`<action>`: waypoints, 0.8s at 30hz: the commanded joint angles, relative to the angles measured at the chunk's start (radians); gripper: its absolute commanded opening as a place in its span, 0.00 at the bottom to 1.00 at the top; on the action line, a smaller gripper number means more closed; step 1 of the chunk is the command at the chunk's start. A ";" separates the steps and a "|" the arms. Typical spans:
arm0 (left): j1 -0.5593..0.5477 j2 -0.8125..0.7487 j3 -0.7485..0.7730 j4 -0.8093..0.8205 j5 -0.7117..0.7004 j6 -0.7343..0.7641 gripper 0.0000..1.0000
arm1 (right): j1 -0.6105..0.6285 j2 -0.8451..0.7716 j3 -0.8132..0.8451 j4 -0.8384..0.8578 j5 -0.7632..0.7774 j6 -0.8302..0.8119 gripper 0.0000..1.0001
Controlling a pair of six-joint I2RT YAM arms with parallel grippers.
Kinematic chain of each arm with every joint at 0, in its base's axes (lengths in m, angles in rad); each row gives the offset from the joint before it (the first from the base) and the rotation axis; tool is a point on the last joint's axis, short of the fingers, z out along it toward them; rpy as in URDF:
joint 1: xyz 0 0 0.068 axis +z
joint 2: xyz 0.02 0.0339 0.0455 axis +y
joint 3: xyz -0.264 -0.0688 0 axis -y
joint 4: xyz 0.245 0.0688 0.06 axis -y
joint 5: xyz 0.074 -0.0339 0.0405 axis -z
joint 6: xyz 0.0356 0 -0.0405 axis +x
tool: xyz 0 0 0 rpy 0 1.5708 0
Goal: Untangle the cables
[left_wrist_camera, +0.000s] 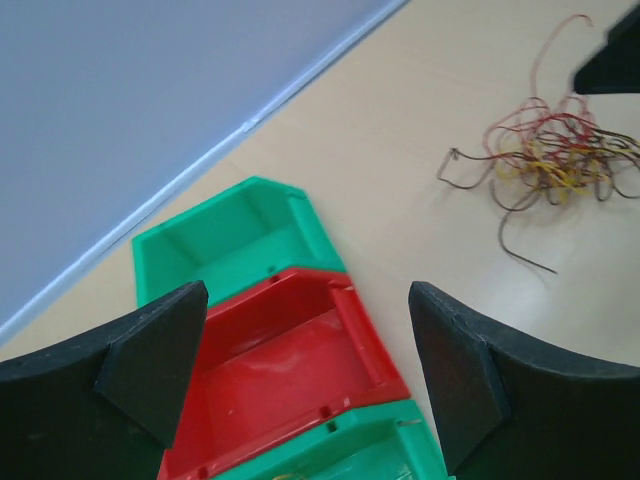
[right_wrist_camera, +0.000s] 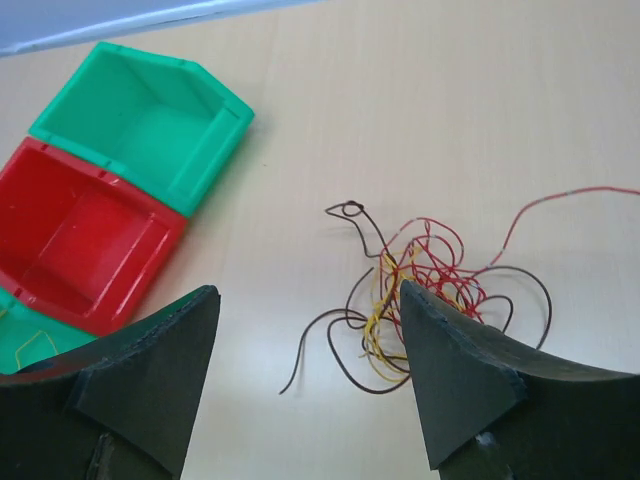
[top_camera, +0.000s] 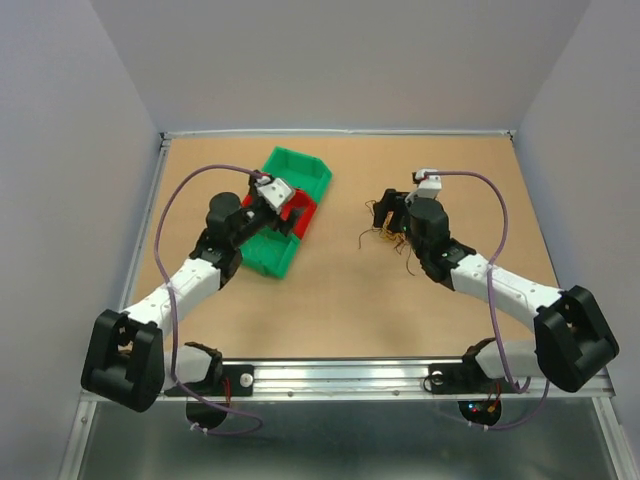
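Cables (right_wrist_camera: 420, 290) lie in one loose red, yellow and brown clump on the table (top_camera: 330, 300), right of centre and well apart from the row of green and red bins (top_camera: 300, 165) on the left. I judge the job barely begun, since only a yellow strand (right_wrist_camera: 32, 345) seems to lie in the nearest green bin (right_wrist_camera: 12, 318). My right gripper (right_wrist_camera: 310, 370) hangs over the clump with jaws spread and nothing pinched, while the left gripper (left_wrist_camera: 310, 370) hovers released above the red bin (left_wrist_camera: 270, 350).
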 commanded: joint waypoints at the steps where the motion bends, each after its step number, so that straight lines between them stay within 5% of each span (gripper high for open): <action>1: -0.134 0.036 0.082 -0.047 -0.030 0.174 0.94 | -0.018 -0.013 -0.038 0.018 0.045 0.086 0.78; 6: -0.307 0.267 0.288 -0.110 -0.049 0.347 0.91 | -0.027 -0.065 -0.093 0.018 0.163 0.155 0.81; 12: -0.355 0.511 0.469 -0.158 0.051 0.507 0.89 | -0.038 -0.286 -0.189 0.016 0.330 0.174 0.80; 17: -0.352 0.654 0.584 -0.255 0.123 0.653 0.89 | -0.039 -0.494 -0.090 -0.045 0.460 0.077 0.81; 24: -0.377 0.748 0.672 -0.323 0.209 0.676 0.86 | -0.041 -0.548 -0.021 -0.130 0.412 0.062 0.81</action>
